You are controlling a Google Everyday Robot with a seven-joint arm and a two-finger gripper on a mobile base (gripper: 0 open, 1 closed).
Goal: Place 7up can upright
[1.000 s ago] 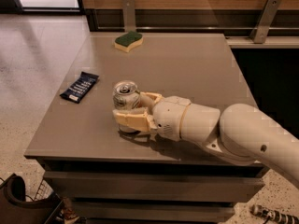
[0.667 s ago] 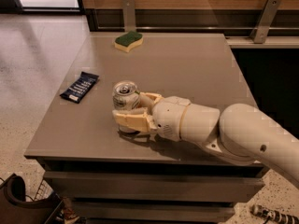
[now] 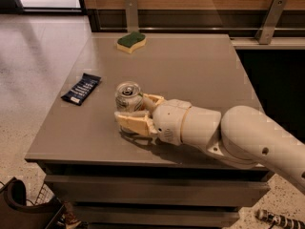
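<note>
The 7up can (image 3: pixel 128 98) stands upright on the grey table (image 3: pixel 190 66), near its front left part, with its shiny top and pull tab facing up. My gripper (image 3: pixel 135 109) reaches in from the right on the cream arm (image 3: pixel 228 132). Its cream fingers (image 3: pixel 131 122) lie on either side of the can's lower body and are opening. The can's lower part is hidden behind the near finger.
A dark blue snack packet (image 3: pixel 81 88) lies flat to the left of the can. A green-and-yellow sponge (image 3: pixel 131 41) sits at the table's far edge. A wooden wall with metal brackets (image 3: pixel 269 20) stands behind the table. The floor lies to the left.
</note>
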